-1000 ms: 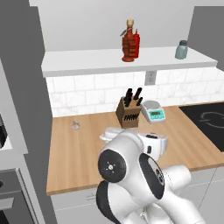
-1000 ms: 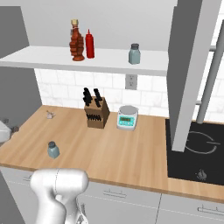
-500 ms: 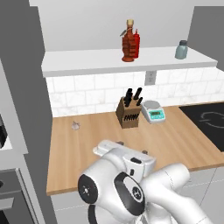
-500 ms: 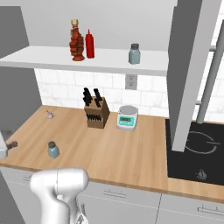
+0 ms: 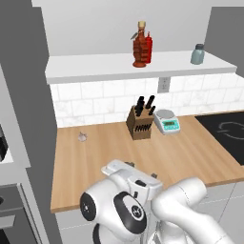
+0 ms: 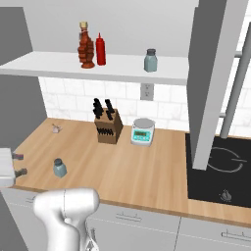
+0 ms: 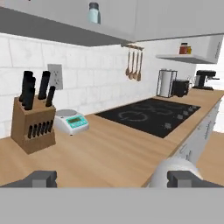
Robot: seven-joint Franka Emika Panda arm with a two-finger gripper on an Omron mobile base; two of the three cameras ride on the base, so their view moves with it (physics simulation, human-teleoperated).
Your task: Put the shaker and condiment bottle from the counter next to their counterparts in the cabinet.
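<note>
The shaker (image 6: 60,167), a small pale blue-grey jar with a dark cap, stands upright near the front left of the counter (image 6: 122,171). My gripper (image 6: 20,164) hangs open and empty just left of it, apart from it; in the hand view the gripper (image 7: 111,179) faces along the counter with wide-spread tips. The condiment bottle (image 6: 86,47) stands on the cabinet shelf (image 6: 59,65) right beside the red squeeze bottle (image 6: 101,50). The greenish-grey shaker (image 6: 150,60) stands further right on that shelf. In the left base view my arm hides the counter shaker.
A knife block (image 6: 108,126) and a small kitchen scale (image 6: 142,132) stand at the back of the counter by the tiled wall. A garlic bulb (image 6: 56,129) lies at the back left. The black cooktop (image 6: 218,169) is to the right, under a grey hood column (image 6: 215,83).
The arm has swung down and to the left in front of the counter, and the hand has sunk lower at the left edge of the right base view. The jaws stayed open.
</note>
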